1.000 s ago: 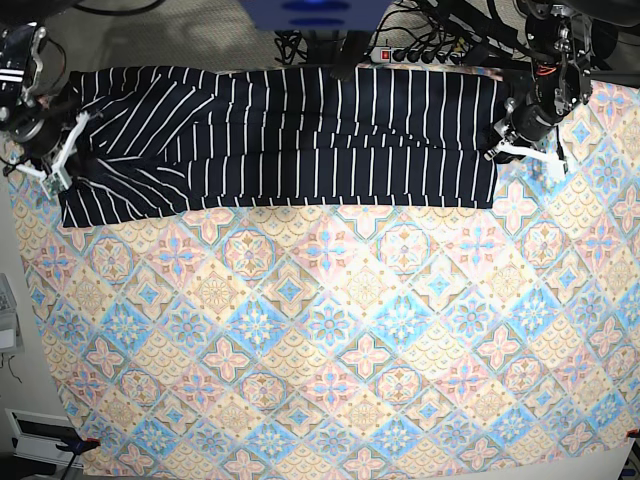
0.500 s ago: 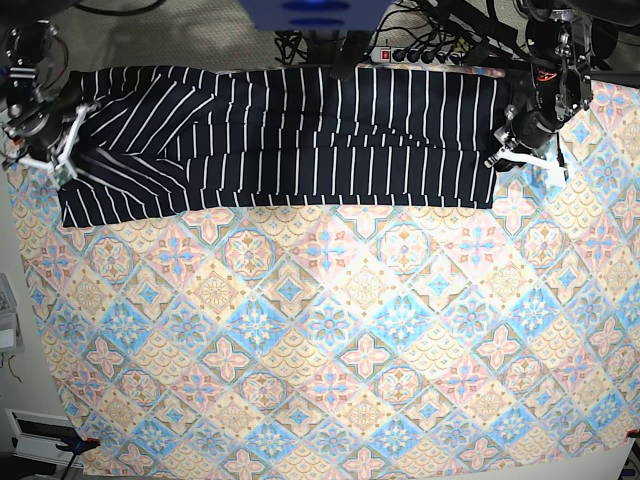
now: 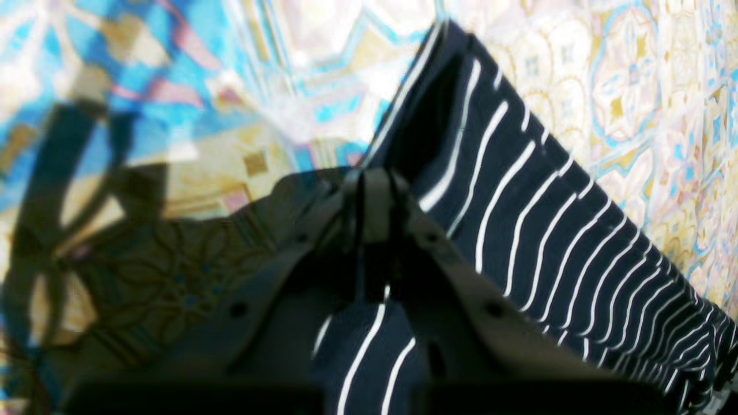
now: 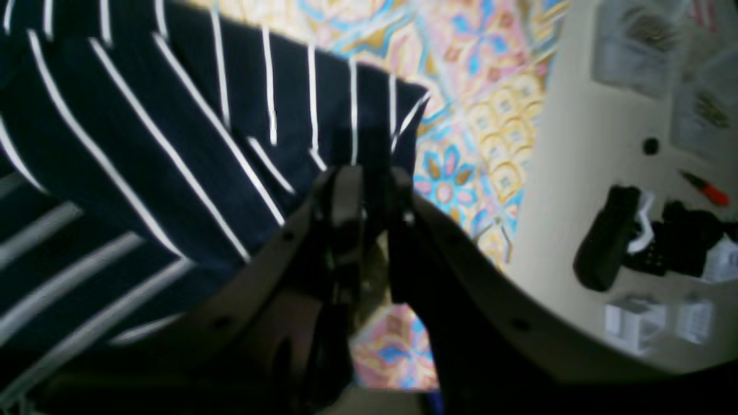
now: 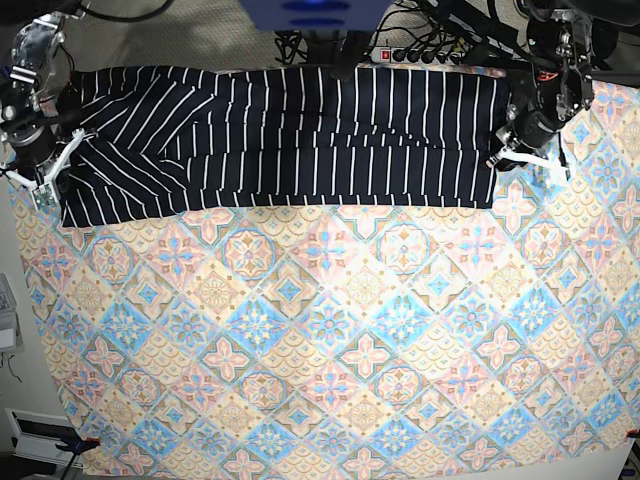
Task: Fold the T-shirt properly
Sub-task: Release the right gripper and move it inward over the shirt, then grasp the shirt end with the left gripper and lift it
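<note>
Base view, T-shirt (image 5: 290, 135) folded lengthwise, tablecloth (image 5: 330, 350)

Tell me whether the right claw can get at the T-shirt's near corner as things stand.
Probably yes: the right claw is over the T-shirt's left end, nothing between them on the tablecloth.

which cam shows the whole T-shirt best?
Base view: the whole T-shirt lies as a long band along the tablecloth's far edge. The left wrist view shows only one striped end; the right wrist view shows only a corner.
</note>
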You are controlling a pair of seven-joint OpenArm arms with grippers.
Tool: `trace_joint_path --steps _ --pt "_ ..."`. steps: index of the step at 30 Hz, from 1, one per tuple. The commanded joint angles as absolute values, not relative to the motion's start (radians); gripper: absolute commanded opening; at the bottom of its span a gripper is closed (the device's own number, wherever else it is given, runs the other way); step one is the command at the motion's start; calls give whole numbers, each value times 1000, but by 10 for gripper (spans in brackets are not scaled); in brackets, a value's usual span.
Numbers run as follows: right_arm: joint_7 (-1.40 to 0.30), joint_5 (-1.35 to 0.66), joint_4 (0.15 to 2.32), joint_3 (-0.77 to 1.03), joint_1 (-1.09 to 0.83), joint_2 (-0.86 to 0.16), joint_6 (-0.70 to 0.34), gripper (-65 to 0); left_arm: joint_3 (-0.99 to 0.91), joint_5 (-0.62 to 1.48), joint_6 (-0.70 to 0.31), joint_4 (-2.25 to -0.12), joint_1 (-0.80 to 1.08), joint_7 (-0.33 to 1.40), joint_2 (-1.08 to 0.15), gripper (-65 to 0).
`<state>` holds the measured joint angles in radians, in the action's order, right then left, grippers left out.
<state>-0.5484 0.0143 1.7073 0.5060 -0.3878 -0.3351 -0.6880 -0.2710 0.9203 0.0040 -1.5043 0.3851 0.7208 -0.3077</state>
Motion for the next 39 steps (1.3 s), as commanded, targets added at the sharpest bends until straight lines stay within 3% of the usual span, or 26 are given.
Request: trace_joint_path --steps 1,5,7,28,35,39 --pt "-529 -28 1751 481 -406 -349 -698 -577 -277 929 -2 -1518 384 716 -317 -612" --pt "-536 -81 1833 348 -449 -351 -698 -577 -277 931 -1 -1520 377 720 -288 -496" --pt "-536 -81 1833 305 -463 -351 -698 -577 -277 931 -1 -1520 377 754 -288 -469" --pt "-536 -81 1713 91 -440 -349 -698 -577 -369 931 -2 -1541 374 952 -348 -447" --pt "-536 -81 1681 56 -412 -349 -698 -578 -387 923 -2 -1541 374 987 -352 -297" --pt "-536 -81 1681 56 -412 -349 -698 -578 -383 921 -2 -1541 372 997 -351 -261"
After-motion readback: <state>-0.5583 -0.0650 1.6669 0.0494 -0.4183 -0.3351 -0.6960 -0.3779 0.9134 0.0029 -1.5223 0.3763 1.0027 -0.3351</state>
